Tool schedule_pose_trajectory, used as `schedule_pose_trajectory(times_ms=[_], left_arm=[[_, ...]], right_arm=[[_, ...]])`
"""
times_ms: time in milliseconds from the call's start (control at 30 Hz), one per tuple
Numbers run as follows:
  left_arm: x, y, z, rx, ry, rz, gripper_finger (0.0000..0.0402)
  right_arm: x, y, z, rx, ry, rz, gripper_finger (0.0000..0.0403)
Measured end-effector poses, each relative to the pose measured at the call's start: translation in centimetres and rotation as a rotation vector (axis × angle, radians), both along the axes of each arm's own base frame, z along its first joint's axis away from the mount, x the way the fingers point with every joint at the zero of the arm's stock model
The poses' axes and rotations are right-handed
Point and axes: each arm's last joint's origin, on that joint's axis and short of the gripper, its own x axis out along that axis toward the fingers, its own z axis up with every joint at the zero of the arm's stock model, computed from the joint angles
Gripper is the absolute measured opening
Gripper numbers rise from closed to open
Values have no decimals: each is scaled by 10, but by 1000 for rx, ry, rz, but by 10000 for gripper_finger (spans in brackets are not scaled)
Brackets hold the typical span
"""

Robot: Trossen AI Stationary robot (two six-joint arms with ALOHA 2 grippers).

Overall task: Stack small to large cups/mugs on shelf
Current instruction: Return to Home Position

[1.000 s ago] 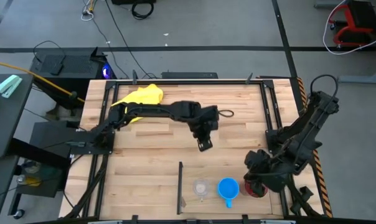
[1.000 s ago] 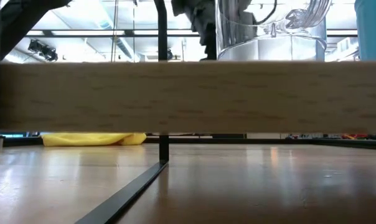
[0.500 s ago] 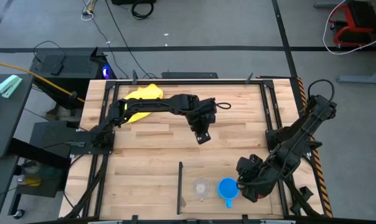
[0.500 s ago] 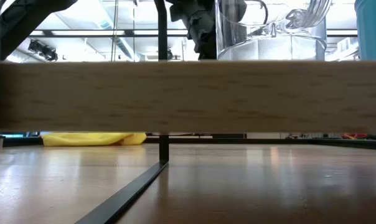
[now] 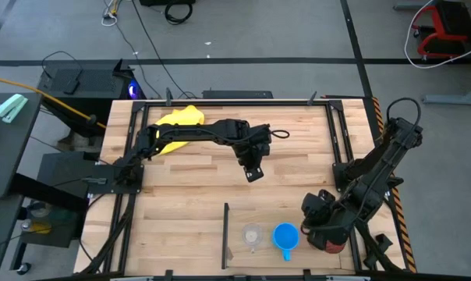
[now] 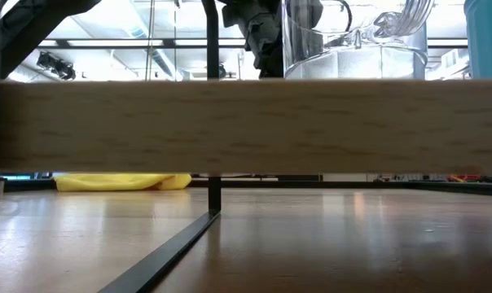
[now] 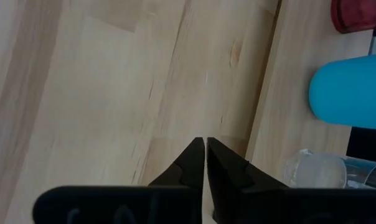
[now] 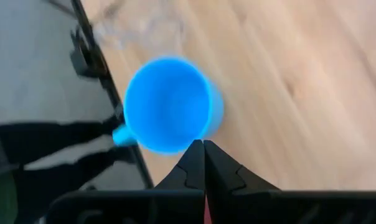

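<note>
Wood shelf (image 5: 267, 212) shows cup (image 5: 253, 234), mug (image 5: 286, 236), tumbler (image 7: 353, 15) lined up; right gripper (image 8: 203, 143), pressed together near the mug, should lift straight before retracting; left gripper (image 7: 205, 140), likewise pressed together, hovers mid-table

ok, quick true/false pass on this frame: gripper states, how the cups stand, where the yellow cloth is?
1. The left gripper and the right gripper are both shut and empty. True.
2. The blue mug lies on its side. False: it stands upright, opening up.
3. The clear cup stands between the divider strip and the blue mug. True.
4. The yellow cloth lies beside the cups. False: it lies near the opposite edge, far from them.
</note>
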Motion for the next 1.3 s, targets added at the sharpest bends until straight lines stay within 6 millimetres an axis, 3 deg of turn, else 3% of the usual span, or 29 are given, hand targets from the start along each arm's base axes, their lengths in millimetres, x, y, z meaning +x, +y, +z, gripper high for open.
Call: schedule_pose_trajectory(times_ms=[200, 300, 467, 667, 900, 1167, 1300], left_arm=[[-1, 0, 6, 3, -25, 4, 26], [-7, 0, 24, 7, -65, 8, 21], [-29, 0, 70, 35, -169, 22, 16], [-73, -8, 138, 171, -331, 89, 26], [-137, -35, 204, 342, -507, 126, 25], [-198, -71, 237, 527, -563, 109, 17], [-219, -81, 238, 457, -513, 127, 23]], right_arm=[[1, -13, 27, -55, -170, -17, 3], [-3, -24, 45, -86, -275, -44, 4], [-20, -47, 81, -117, -474, -116, 9], [-42, -68, 110, -137, -666, -221, 10], [-59, -63, 116, -127, -709, -109, 11], [-74, -53, 116, -19, -676, 21, 12], [-81, -48, 117, 57, -650, 56, 11]])
